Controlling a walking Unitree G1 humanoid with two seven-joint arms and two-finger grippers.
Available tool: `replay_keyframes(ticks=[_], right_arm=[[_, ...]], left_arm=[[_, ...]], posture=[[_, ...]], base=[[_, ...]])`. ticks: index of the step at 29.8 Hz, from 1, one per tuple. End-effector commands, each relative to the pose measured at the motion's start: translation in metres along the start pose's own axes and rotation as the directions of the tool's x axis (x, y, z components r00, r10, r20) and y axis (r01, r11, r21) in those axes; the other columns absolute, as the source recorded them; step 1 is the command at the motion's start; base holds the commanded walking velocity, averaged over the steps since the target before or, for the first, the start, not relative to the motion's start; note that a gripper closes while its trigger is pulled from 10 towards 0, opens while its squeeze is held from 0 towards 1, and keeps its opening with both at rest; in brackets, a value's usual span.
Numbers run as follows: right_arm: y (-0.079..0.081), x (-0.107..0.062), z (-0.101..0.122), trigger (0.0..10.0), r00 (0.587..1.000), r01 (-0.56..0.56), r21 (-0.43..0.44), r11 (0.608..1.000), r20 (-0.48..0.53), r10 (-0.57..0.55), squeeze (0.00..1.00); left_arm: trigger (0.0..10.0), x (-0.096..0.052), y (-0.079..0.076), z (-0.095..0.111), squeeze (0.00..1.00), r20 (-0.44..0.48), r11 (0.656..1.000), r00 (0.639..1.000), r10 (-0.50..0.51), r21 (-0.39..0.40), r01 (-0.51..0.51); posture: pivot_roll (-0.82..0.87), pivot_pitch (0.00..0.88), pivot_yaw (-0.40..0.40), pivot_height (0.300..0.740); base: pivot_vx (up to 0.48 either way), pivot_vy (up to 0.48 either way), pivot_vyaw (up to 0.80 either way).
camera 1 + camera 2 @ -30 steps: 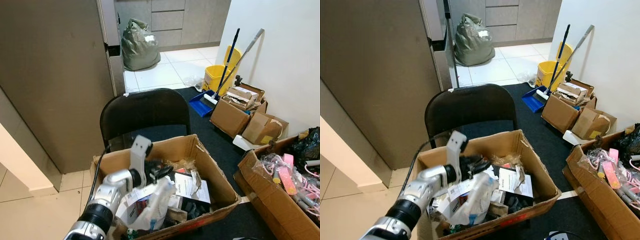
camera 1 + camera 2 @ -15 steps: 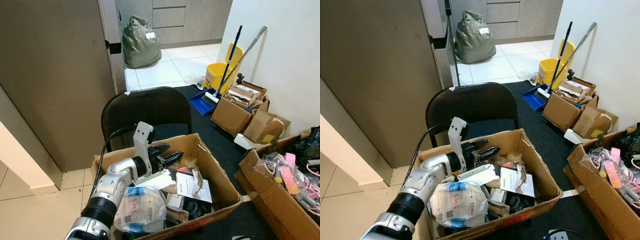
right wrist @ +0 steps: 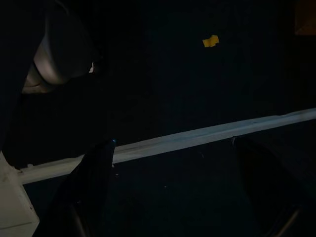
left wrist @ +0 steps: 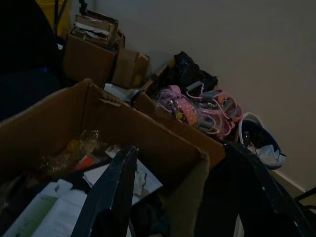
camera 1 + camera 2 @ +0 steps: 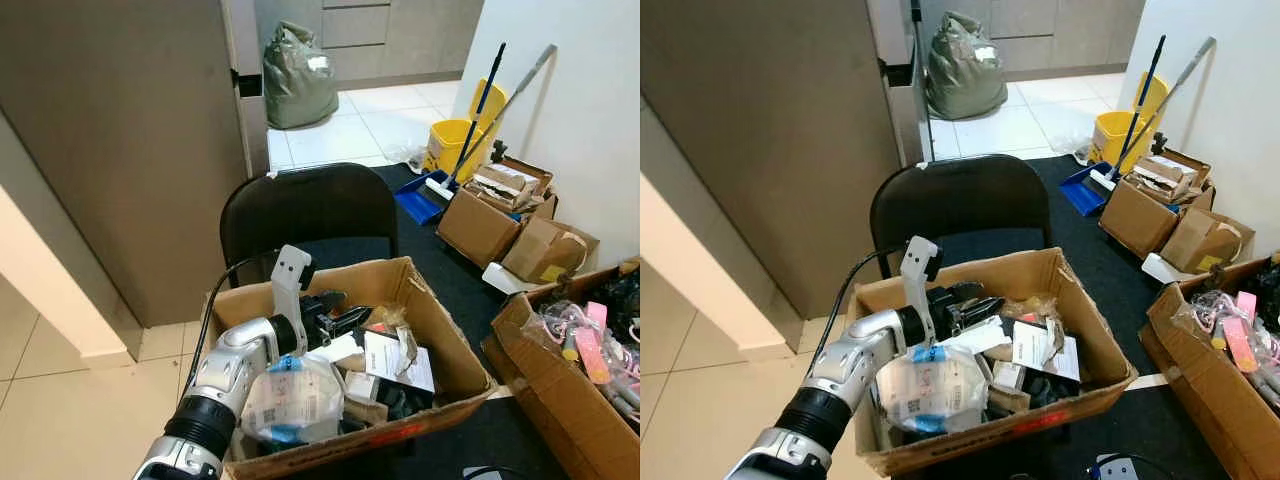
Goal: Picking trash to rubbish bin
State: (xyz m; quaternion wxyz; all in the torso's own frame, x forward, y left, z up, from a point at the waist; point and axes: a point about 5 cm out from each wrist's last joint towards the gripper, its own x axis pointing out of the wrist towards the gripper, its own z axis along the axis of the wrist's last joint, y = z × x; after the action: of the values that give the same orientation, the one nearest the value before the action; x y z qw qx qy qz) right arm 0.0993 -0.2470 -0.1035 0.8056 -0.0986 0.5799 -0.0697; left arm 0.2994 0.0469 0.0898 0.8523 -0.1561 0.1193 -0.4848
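An open cardboard box [image 5: 341, 279] full of paper and packaging sits on a black chair before me and serves as the rubbish bin. A clear plastic bag of trash [image 5: 295, 396] lies in its near left part. My left gripper [image 5: 343, 311] hovers over the middle of the box, open, with nothing between its fingers [image 4: 111, 196]. In the left wrist view the box's far wall [image 4: 123, 123] and papers lie below the gripper. My right gripper [image 3: 177, 197] hangs idle and open in the dark above a dark floor with a pale stripe.
The black chair's back stands just behind the box. Right of it are a second box with pink items [image 5: 565, 375], smaller cartons [image 5: 478, 224] and a yellow mop bucket [image 5: 452, 142]. A green sack [image 5: 298, 75] sits in the doorway; a grey wall [image 5: 120, 150] stands at left.
The plastic bag hung from my left gripper a second ago; it has dropped into the box and the gripper now stands open above it. The camera has shifted slightly.
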Motion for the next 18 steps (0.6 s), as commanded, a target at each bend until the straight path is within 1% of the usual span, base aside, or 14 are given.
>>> replay_keyframes(ticks=[1, 18], right_arm=[[0.0028, -0.0002, -0.0036, 10.0, 1.000, -0.009, -0.001, 1.000, -0.012, 0.009, 0.00], [0.0028, -0.0002, -0.0036, 10.0, 1.000, -0.008, 0.000, 1.000, -0.010, 0.008, 0.00]], left_arm=[[10.0, 0.0002, -0.0024, -0.0034, 0.00, -0.012, 1.000, 1.000, 0.001, -0.004, -0.001], [10.0, -0.0008, -0.0014, -0.0098, 0.00, -0.038, 1.000, 0.999, 0.011, 0.001, -0.011]], posture=[[-0.04, 0.025, 0.034, 0.740], [-0.05, 0.029, 0.035, 0.740]], base=[[-0.375, 0.000, 0.00], [-0.384, 0.000, 0.00]])
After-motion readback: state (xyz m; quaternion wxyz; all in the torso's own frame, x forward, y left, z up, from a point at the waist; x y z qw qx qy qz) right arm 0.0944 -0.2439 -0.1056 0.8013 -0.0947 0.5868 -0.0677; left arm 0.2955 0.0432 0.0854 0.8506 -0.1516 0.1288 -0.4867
